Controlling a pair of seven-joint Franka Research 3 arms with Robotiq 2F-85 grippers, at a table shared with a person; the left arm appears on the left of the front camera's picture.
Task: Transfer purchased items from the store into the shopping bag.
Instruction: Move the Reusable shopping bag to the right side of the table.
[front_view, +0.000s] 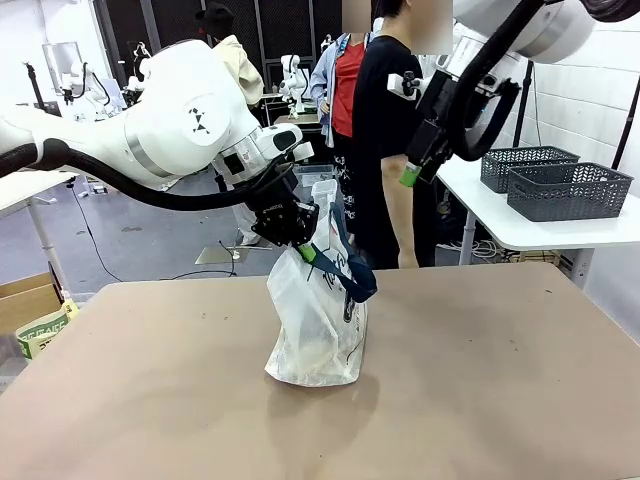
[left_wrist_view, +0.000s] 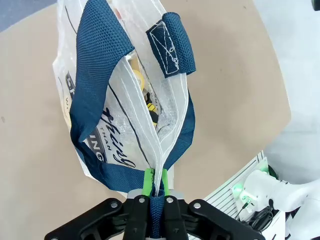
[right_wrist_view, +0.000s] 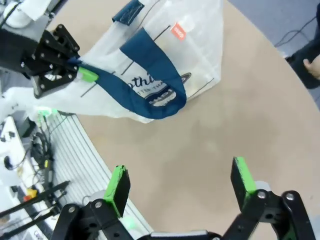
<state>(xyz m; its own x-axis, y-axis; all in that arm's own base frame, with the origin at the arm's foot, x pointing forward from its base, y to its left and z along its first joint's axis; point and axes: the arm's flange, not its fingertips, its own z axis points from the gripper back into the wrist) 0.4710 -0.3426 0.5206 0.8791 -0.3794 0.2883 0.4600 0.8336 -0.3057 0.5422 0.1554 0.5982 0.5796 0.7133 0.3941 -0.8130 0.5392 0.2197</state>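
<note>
Left gripper (left_wrist_view: 153, 186) clenched on navy strap handle (left_wrist_view: 158, 215) of shopping bag (front_view: 315, 325); right gripper (right_wrist_view: 181, 186) spread wide, holding nothing.

Bag stands on the tan table (front_view: 500, 380) near its middle, mouth pulled up toward the left gripper. Yellow items (left_wrist_view: 141, 86) lie inside. Right gripper hangs high above the table, well apart from the bag. Grey lattice baskets (front_view: 565, 188) sit on a white side table beyond.

shopping bag (left_wrist_view: 95, 135) | navy script print, partly legible: "thing" left wrist view, "othi" right wrist view | small orange tag (right_wrist_view: 178, 31) on bag: unreadable
</note>
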